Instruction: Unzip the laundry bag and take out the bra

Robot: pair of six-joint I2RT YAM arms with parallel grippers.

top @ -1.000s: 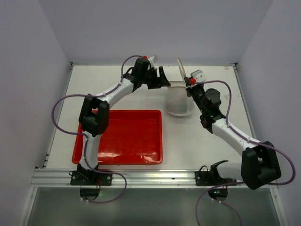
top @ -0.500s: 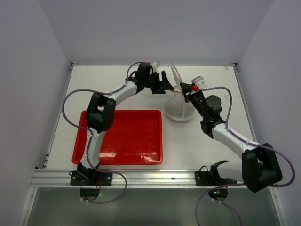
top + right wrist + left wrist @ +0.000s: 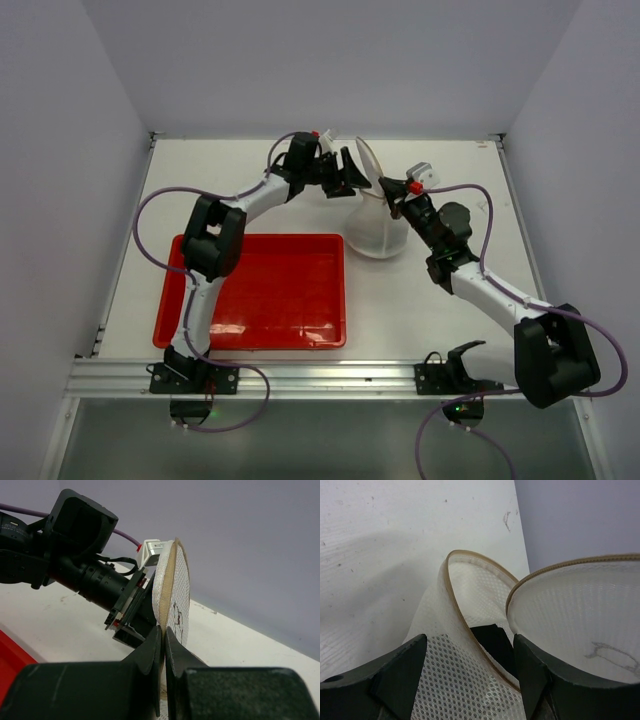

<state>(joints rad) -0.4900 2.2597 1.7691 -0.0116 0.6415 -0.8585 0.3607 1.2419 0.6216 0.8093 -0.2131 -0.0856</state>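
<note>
The laundry bag [image 3: 376, 232], a whitish mesh dome, stands on the table right of the red tray with its round lid [image 3: 369, 160] lifted upright. My right gripper [image 3: 391, 190] is shut on the lid's tan rim [image 3: 172, 585], holding it up. My left gripper [image 3: 352, 173] is open at the bag's mouth. In the left wrist view its jaws [image 3: 470, 639] straddle the mesh wall [image 3: 455, 680] and the opened rim. A patch of the black bra [image 3: 492, 639] shows inside the bag [image 3: 480, 587]. The lid [image 3: 580, 615] is to the right.
The red tray [image 3: 250, 239] lies at the front left, beside the left arm. The back wall is close behind the bag. The left gripper's body [image 3: 127, 615] shows just behind the lid in the right wrist view.
My left gripper has moved right, up to the bag's mouth. My right gripper has shifted slightly left with the lid, and the bag has leaned and slid a little left.
</note>
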